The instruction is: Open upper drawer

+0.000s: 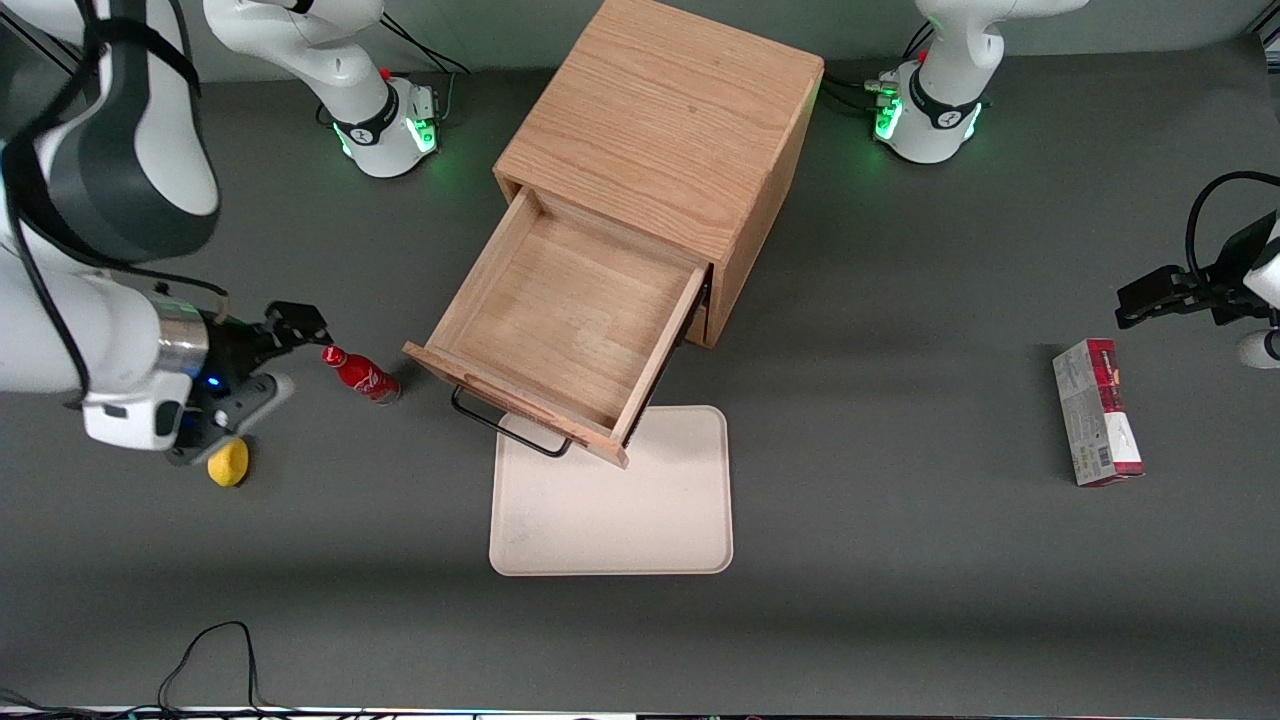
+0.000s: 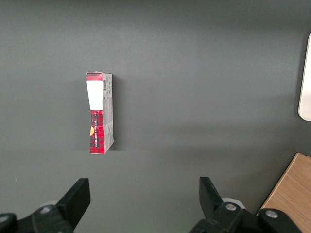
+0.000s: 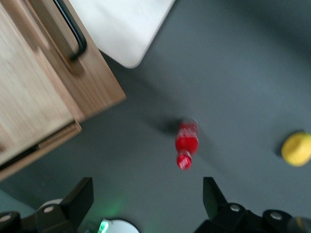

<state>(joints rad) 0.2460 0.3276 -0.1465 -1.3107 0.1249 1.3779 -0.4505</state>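
The upper drawer (image 1: pixel 570 320) of the oak cabinet (image 1: pixel 660 130) stands pulled far out, its shallow wooden tray body bare inside. Its thin black wire handle (image 1: pixel 500 420) hangs over the cream tray. My right gripper (image 1: pixel 288 352) is open and empty, high over the table toward the working arm's end, apart from the drawer and well above a red bottle. In the right wrist view the drawer (image 3: pixel 34 87), its handle (image 3: pixel 73 29) and my open gripper (image 3: pixel 148 199) show. The lower drawer is hidden under the upper one.
A red bottle (image 1: pixel 362 373) stands between my gripper and the drawer, also in the right wrist view (image 3: pixel 186 145). A yellow fruit (image 1: pixel 228 462) lies under my wrist. A cream tray (image 1: pixel 610 510) lies in front of the cabinet. A red box (image 1: pixel 1097 412) lies toward the parked arm's end.
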